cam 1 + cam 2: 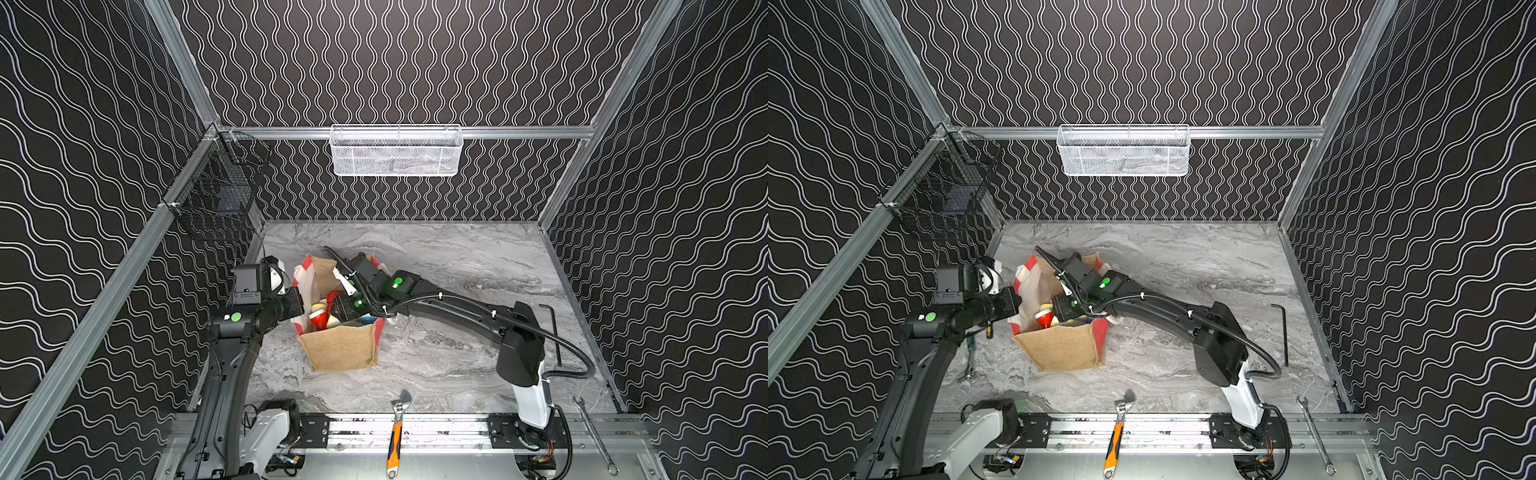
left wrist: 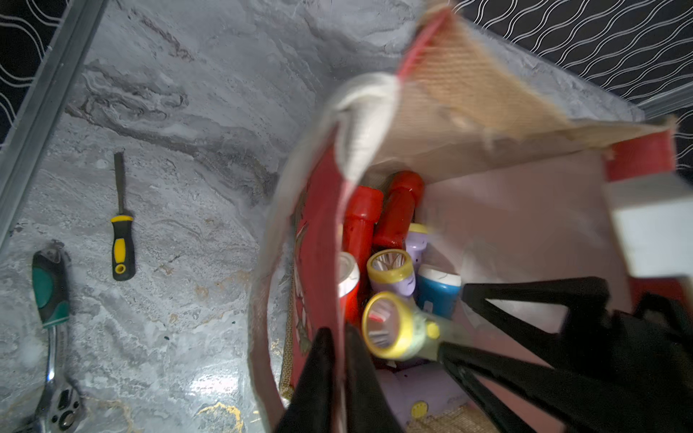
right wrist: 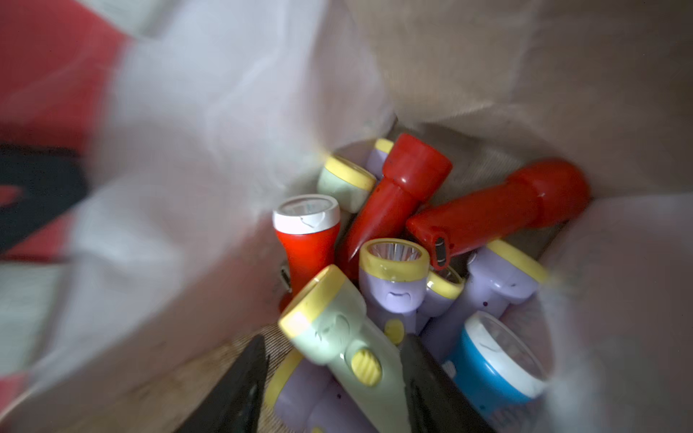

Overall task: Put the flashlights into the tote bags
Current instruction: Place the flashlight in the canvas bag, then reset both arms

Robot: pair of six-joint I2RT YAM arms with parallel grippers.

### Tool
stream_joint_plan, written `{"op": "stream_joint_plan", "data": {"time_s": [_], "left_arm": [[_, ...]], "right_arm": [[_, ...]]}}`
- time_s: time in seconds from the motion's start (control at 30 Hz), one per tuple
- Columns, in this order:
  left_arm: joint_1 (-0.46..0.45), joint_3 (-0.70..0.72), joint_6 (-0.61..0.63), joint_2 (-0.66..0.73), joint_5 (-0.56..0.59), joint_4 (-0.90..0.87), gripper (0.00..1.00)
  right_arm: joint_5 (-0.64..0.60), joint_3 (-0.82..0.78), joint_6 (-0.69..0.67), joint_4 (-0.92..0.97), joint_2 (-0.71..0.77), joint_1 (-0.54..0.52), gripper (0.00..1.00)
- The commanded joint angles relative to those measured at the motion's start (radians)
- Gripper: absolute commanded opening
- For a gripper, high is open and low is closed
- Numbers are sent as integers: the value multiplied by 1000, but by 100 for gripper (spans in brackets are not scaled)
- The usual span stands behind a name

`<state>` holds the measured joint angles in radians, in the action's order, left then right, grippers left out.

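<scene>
The right gripper (image 3: pixel 333 345) gapes open round the pale green flashlight (image 3: pixel 330 318) inside the tote bag (image 1: pixel 338 349); best lift straight out, left gripper (image 2: pixel 337 331) pinching the rim.

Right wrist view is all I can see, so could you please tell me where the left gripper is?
Observer: The left gripper straddles the red side panel of the tote bag, one finger inside, one outside.
Operator: Thank you; is anything lying beside the bag?
Observer: A small tool with a yellow-and-black handle and a green-handled ratchet lie on the table, apart from it.
Operator: And nearer the arms' bases?
Observer: An orange-handled wrench lies across the front rail.
</scene>
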<state>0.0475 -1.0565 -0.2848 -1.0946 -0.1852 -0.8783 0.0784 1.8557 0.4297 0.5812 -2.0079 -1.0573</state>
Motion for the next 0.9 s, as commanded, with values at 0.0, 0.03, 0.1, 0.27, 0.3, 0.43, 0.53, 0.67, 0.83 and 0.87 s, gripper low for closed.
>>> {"op": "stream_joint_plan", "data": {"time_s": [0.0,0.03,0.1,0.27,0.3,0.43,0.53,0.67,0.83,0.87], "left_arm": [[1,-16,1,-14,24,64,21],[2,-17,-3,-19,27,69,23],[2,-29,2,-32,36,72,26],[2,-84,16,-59,53,50,41],[2,-96,15,-60,63,49,43],[2,-145,16,-61,139,58,48],[3,-158,10,-64,241,105,51],[9,-131,-46,-64,513,166,55],[10,37,-97,-17,763,346,66],[9,79,-93,-9,788,396,68]], "right_arm": [[-52,7,-46,-14,72,3,62],[-74,-8,-62,-28,101,5,62],[-115,-47,-93,-68,175,17,64],[-109,-160,-98,-133,308,131,67],[-99,-182,-95,-142,331,159,67],[-118,-310,-119,-216,450,274,70],[-141,-434,-137,-291,542,379,72],[-151,-599,-167,-403,643,532,78],[-127,-743,-184,-487,686,743,82],[-119,-769,-182,-505,685,788,83]]}}
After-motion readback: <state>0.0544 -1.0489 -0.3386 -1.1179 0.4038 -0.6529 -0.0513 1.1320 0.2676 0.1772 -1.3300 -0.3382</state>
